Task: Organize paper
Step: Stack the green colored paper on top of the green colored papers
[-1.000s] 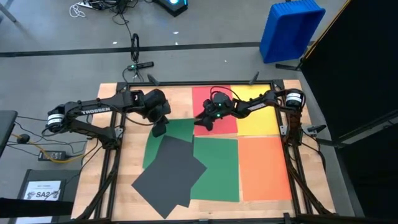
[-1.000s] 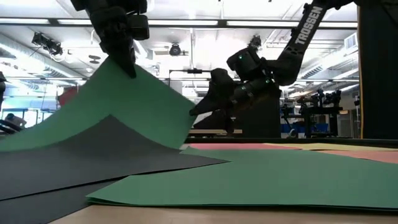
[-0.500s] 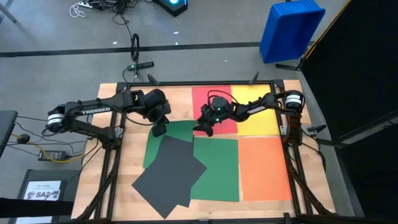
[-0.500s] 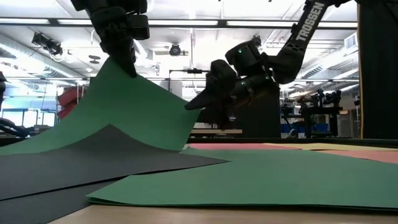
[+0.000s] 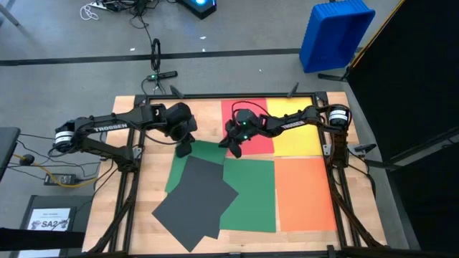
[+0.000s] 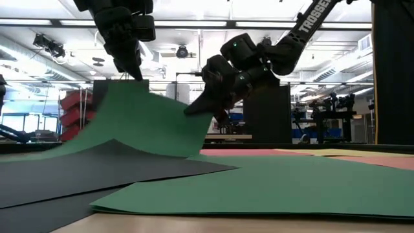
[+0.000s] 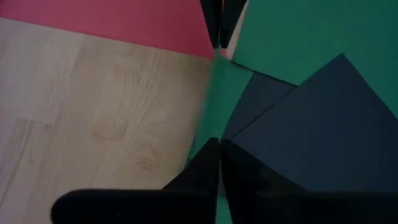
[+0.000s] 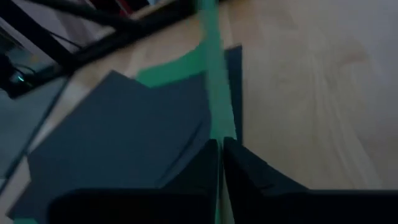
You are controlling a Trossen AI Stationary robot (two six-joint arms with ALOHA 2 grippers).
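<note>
Wooden surface [image 5: 150, 179]: both pincers, left pincer [image 5: 184, 149] and right pincer [image 5: 224, 142], clamped on the lifted green sheet [image 6: 145, 123]; next, let go with the left and keep hold with the right.

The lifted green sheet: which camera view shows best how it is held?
The low view: the lifted green sheet hangs curved above the dark grey sheet, pinched by the left end effector and right end effector. The high view shows only its outline. Each wrist view shows just an edge between shut fingers.
</note>
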